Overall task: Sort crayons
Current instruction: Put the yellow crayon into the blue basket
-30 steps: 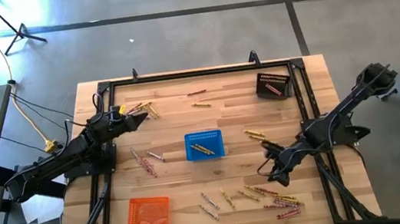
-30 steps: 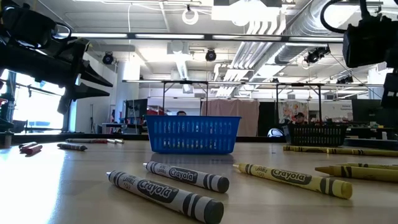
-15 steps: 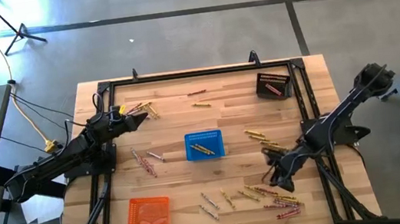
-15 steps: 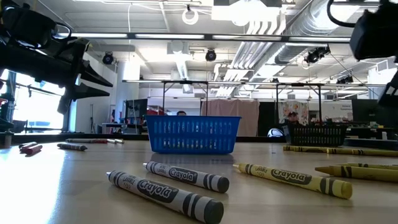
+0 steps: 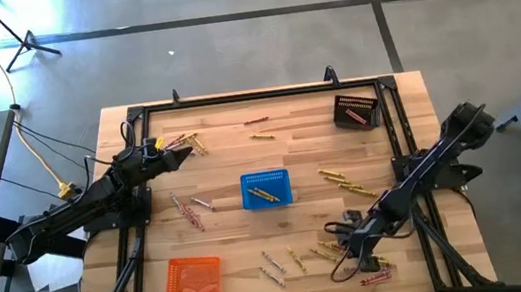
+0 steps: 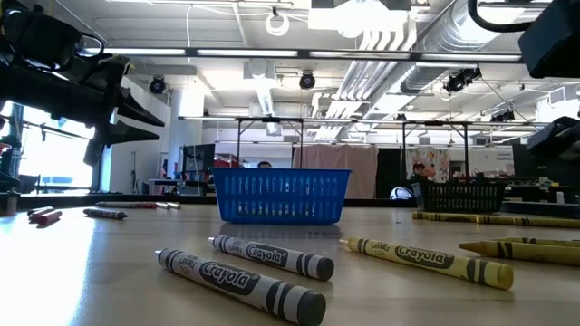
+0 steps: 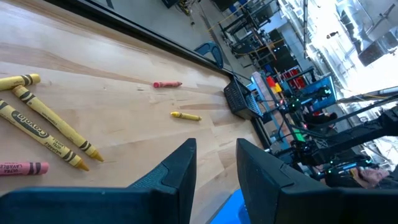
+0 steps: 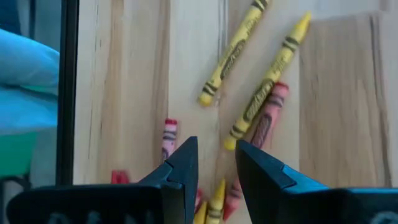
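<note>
Near the wooden desk's (image 5: 290, 137) front right corner, the right gripper (image 5: 352, 243) hovers, fingers slightly parted and empty, over scattered yellow and red wax crayons (image 5: 361, 259); the left gripper (image 5: 184, 154), also parted and empty, waits at the back left.

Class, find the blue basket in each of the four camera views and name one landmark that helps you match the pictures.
High view: the blue basket sits at the table's middle, with yellow crayons inside.
Low view: the basket stands centre, beyond two grey crayons.
Left wrist view: only a blue corner shows between the fingers.
Right wrist view: not in it.
Shared landmark: the dark basket at the far right corner, also in the low and left wrist views.
</note>
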Robot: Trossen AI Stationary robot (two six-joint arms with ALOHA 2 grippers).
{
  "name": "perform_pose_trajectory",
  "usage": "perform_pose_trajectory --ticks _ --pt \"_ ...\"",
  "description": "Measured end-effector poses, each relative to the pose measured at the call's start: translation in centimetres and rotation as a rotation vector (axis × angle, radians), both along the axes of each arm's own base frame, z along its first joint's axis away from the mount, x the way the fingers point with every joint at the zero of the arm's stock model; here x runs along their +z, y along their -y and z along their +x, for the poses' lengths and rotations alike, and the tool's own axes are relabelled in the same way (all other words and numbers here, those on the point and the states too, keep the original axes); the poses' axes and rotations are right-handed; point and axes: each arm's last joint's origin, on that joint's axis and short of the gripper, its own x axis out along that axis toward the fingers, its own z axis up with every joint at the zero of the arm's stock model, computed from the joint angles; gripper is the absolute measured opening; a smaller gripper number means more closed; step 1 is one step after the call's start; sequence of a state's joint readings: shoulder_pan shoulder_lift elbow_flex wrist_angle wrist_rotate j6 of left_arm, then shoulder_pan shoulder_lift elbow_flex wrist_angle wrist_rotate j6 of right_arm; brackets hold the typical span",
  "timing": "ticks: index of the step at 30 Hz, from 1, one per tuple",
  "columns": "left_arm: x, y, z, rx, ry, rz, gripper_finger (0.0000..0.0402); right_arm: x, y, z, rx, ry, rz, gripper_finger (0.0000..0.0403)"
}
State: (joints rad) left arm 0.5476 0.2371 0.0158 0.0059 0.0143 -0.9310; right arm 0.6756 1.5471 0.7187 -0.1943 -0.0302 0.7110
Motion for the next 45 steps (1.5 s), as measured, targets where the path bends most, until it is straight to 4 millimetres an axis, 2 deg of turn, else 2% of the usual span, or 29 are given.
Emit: perform_pose_trajectory --ticks 10,15,23,41,45 --pt "0.0 0.0 0.0 0.000 0.000 0.000 0.0101 0.2 -0.7 3.4 0.053 0.055 -0.055 0.0094" --pt "0.0 0.0 0.0 0.000 -0.001 -0.001 0.0101 -0.6 -1.4 4.3 0.091 0.063 -0.109 0.0094" --pt "0.0 0.0 0.0 0.000 0.000 0.000 0.0101 -1.9 -1.5 5.0 0.082 0.048 -0.163 0.0094" --pt "0.0 0.0 0.0 0.000 0.000 0.000 0.0101 -2.1 -1.5 5.0 0.066 0.041 -0.154 0.0094" --pt "0.0 0.0 0.0 0.000 0.000 0.000 0.0101 -2.1 -1.5 5.0 0.071 0.034 -0.148 0.0075"
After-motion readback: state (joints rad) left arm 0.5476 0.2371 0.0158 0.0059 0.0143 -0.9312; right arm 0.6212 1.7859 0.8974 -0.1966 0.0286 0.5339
